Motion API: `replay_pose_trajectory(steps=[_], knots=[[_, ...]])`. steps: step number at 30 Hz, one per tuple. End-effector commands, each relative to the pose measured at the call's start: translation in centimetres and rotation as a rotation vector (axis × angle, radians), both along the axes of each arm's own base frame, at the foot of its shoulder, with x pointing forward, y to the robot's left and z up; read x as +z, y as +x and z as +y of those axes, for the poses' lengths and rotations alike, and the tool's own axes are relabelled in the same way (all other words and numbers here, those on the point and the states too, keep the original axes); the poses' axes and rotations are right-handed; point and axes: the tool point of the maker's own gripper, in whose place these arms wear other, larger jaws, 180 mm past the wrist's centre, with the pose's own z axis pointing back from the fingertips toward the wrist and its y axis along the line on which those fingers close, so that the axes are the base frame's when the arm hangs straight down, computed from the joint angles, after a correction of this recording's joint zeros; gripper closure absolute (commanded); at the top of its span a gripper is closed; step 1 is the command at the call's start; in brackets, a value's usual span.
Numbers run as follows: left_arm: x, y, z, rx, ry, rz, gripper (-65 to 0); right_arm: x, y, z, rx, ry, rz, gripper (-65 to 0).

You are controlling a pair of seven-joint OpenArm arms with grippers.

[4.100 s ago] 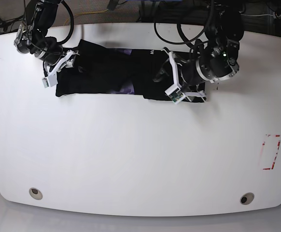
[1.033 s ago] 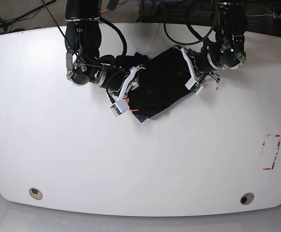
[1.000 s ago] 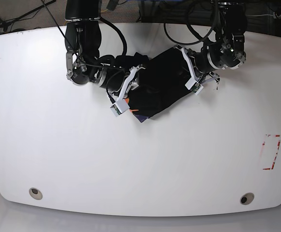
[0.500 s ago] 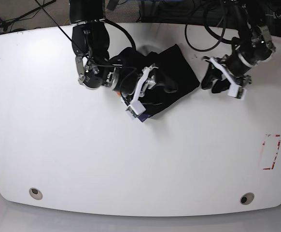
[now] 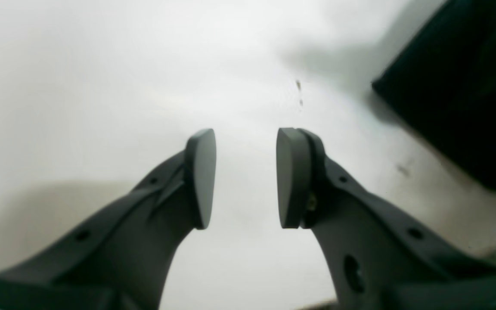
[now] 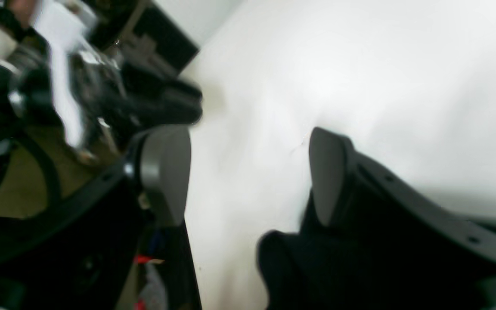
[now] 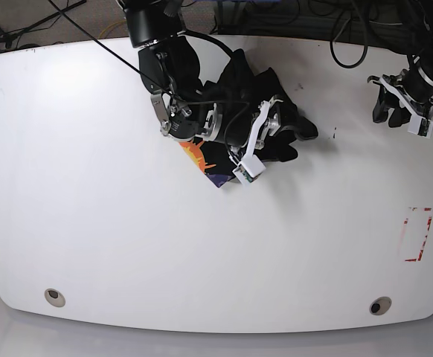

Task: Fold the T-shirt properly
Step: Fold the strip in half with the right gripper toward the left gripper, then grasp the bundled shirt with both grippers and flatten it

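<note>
Since the T-shirt point(image 7: 235, 111) lies bunched at 12 o'clock on the table point(image 7: 127, 245) w/ your right gripper point(image 7: 255, 149) over it, jaws apart & pinching nothing, and the left gripper point(image 7: 402, 104) open & empty at 2 o'clock, smooth the cloth flat before regrasping.
</note>
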Motion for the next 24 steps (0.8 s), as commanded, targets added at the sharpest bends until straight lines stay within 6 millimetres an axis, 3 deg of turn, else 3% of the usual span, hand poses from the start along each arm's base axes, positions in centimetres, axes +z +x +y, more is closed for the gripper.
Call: replay_pose_trajectory(steps=[1,8,13,15,19,24], knots=[[0.7,0.5,-1.2,-0.054,-0.007,-0.025,-22.1,2.0,0.3,-1.4,-0.002,0.016,-0.086,-41.5],[-0.4,0.4,-5.5,-0.172,-0.059,0.004,-21.9,0.9,0.3,-5.1,-0.002,-0.1,-0.143,-41.5],[-1.5,0.0,-10.9,-0.28,-0.147,0.029,-21.8,-0.5,2.7,-11.0,-0.114,-0.199,-0.143,-41.5],[-1.4,0.4,-12.1,-0.289,-0.177,0.014,-21.9,-0.8,3.2,-12.7,-0.141,-0.232,-0.146,-41.5],[-1.2,2.1,-14.2,-0.251,-0.228,-0.007,-22.2,-1.1,3.5,-14.1,-0.138,-0.281,-0.158,-42.3],[-2.3,2.2,-17.6,-0.239,-0.249,0.041,-22.2,-2.1,2.6,-15.1,-0.13,-0.316,-0.138,-41.9]])
